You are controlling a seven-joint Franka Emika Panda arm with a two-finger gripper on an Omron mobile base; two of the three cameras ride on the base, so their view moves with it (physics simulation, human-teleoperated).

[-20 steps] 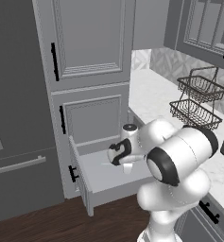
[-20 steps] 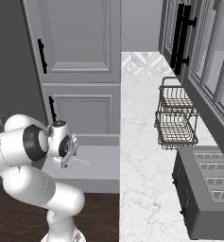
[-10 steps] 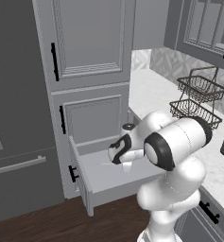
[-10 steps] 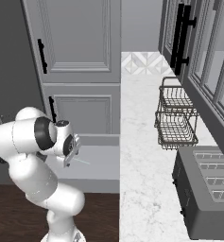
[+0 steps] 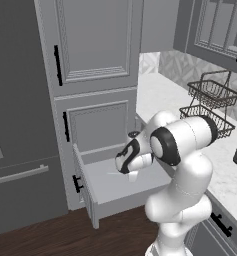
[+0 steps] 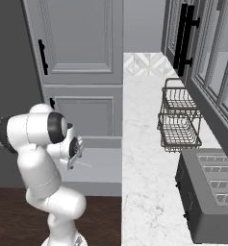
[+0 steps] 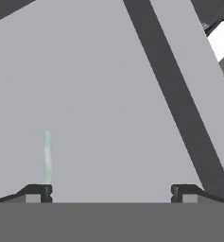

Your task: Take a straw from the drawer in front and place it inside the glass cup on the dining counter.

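The grey drawer (image 5: 110, 192) stands pulled open, a straw on its pale floor. My gripper (image 5: 124, 167) hangs inside it, pointing down, jaws open and holding nothing. In the hand view the gripper (image 7: 111, 194) looks at the drawer floor (image 7: 108, 94), and the straw (image 7: 47, 158), a thin pale stick, lies just beyond the left fingertip (image 7: 38, 191), outside the gap. From the right base view the gripper (image 6: 73, 161) is at the drawer (image 6: 103, 158), with the straw (image 6: 85, 165) a faint line beside it. The glass cup and the dining counter are out of view.
A marble counter (image 6: 144, 144) runs along the right, carrying a two-tier wire basket (image 6: 179, 120) and a dark toaster (image 6: 209, 192). Tall grey cabinet doors (image 5: 95, 40) rise above the drawer. A dark tall panel (image 5: 15, 125) stands to the left. Dark wood floor lies below.
The arm's elbow and upper links have risen. The hand stays low inside the drawer and the jaws stay open.
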